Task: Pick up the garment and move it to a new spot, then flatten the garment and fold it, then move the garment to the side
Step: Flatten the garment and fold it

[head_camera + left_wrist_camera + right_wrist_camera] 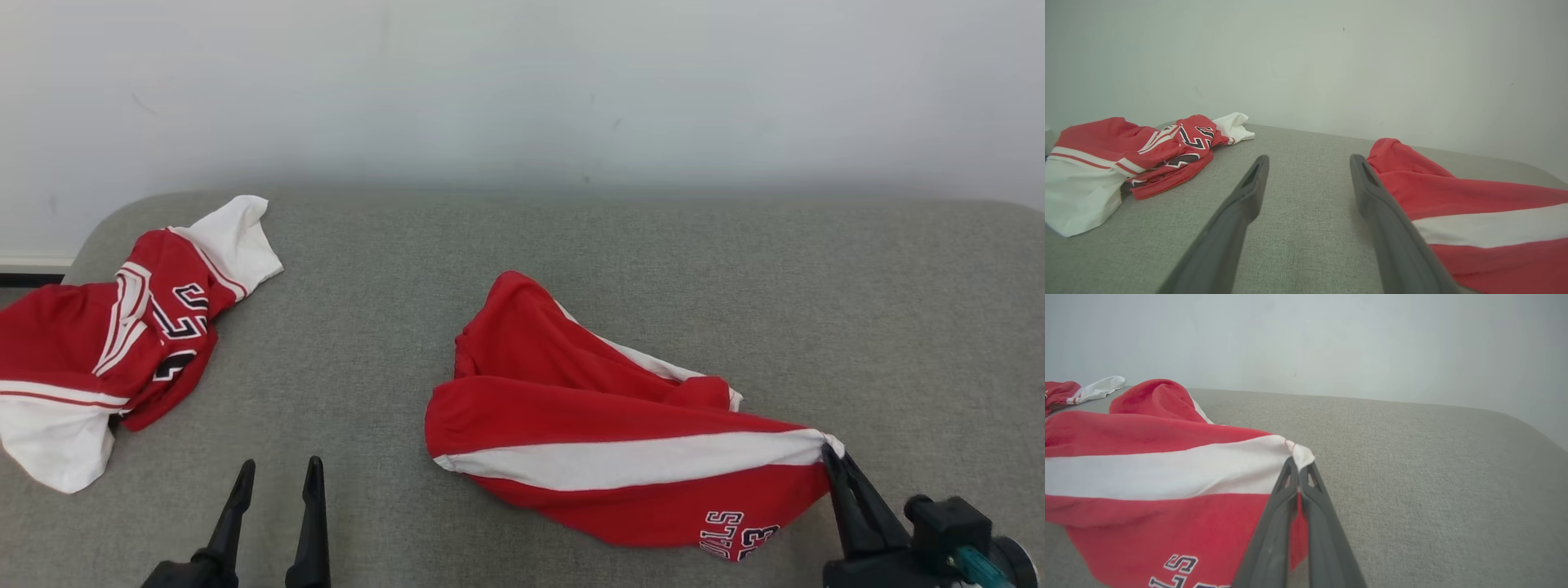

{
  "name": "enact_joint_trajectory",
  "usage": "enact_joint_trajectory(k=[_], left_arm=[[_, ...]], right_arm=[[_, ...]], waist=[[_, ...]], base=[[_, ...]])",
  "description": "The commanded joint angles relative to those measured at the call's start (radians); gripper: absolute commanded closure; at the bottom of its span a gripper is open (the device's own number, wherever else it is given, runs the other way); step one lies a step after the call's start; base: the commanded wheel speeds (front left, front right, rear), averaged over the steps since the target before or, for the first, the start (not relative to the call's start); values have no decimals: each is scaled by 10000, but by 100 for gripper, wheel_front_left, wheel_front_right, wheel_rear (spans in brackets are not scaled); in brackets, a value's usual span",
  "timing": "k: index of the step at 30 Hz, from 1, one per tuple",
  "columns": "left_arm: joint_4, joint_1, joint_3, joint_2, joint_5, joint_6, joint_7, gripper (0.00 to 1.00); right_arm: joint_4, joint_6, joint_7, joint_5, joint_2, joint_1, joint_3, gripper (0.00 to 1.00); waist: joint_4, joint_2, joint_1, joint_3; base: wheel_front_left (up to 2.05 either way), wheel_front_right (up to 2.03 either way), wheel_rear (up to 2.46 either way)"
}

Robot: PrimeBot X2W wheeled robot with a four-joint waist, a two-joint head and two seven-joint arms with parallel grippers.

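Note:
A crumpled red garment point(588, 408) with a white band and dark lettering lies near the middle of the grey padded surface point(571, 237). My right gripper point(831, 457) is shut on the garment's right corner, where the white band ends; the right wrist view shows the garment point(1147, 469) with that corner pinched between the tips of my right gripper point(1299, 465). My left gripper point(277, 474) stands open at the lower left, over bare surface, well left of the garment. Through its fingers point(1249, 192) in the left wrist view I see the garment point(1474, 204) to the right.
A second red and white garment point(114, 335) with numbers lies bunched at the far left edge, also seen as a heap point(1126, 155) in the left wrist view. A pale wall point(522, 82) rises right behind the surface. Bare grey padding stretches to the right and back.

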Motion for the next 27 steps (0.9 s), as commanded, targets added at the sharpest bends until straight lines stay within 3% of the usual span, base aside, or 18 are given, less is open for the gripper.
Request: enact_joint_trajectory(k=[1, 7, 13, 14, 15, 16, 27], left_arm=[[46, 117, -26, -47, -128, 12, -31, 0], [154, 59, -132, -104, -143, 12, -31, 0], [328, -127, -284, -29, -178, 12, -31, 0], [345, -150, -293, -19, -199, 12, -31, 0], [364, -159, -303, -8, -212, 12, -31, 0], [384, -151, -318, -2, -226, 12, -31, 0], [434, 29, -342, 24, -168, 12, -31, 0]], right_arm=[[-723, -23, 2, -117, -27, 671, -303, 100], [-2757, -23, 818, -173, 409, 2269, -1105, 100], [-3072, -23, 1195, 66, 644, 2726, -1139, 100], [-3032, -23, 1192, 14, 643, 2753, -1142, 58], [-3013, -23, 1160, -60, 644, 2771, -1159, 5], [-3001, -23, 1106, -76, 682, 2779, -1193, 0], [-3409, -23, 524, -538, 891, 2759, -1499, 0]], waist=[[-235, 0, 0, -54], [-403, 0, 0, 88], [-399, 0, 0, 142], [-390, 0, 0, 140], [-383, 0, 0, 134], [-382, 0, 0, 125], [-561, 0, 0, -84]], base=[[0, 0, 0], [0, 0, 0], [0, 0, 0], [0, 0, 0], [0, 0, 0], [0, 0, 0], [0, 0, 0]])
